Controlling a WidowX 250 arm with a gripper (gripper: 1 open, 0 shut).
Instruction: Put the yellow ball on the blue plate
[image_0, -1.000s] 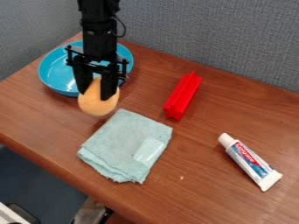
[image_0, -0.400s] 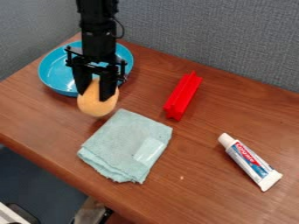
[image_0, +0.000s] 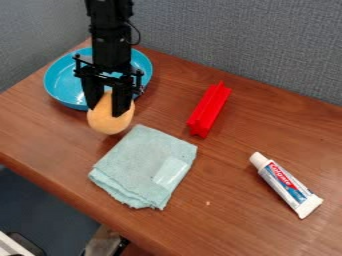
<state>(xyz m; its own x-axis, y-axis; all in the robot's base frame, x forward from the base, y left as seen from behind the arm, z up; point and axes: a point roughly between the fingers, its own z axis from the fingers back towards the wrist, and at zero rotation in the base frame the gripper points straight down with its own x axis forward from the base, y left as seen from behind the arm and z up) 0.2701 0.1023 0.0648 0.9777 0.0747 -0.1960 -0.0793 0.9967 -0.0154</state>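
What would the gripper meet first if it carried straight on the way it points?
The gripper points down, its tips at the yellow ball, so it would probably meet that first. How deep the tips sit around it is unclear.

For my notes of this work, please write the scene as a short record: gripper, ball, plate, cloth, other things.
gripper: the gripper is shut on the ball
ball: yellow ball, at the near side of the plate
plate: blue plate, partly hidden behind the gripper
cloth: folded cloth, on the table
other things: red box, toothpaste tube
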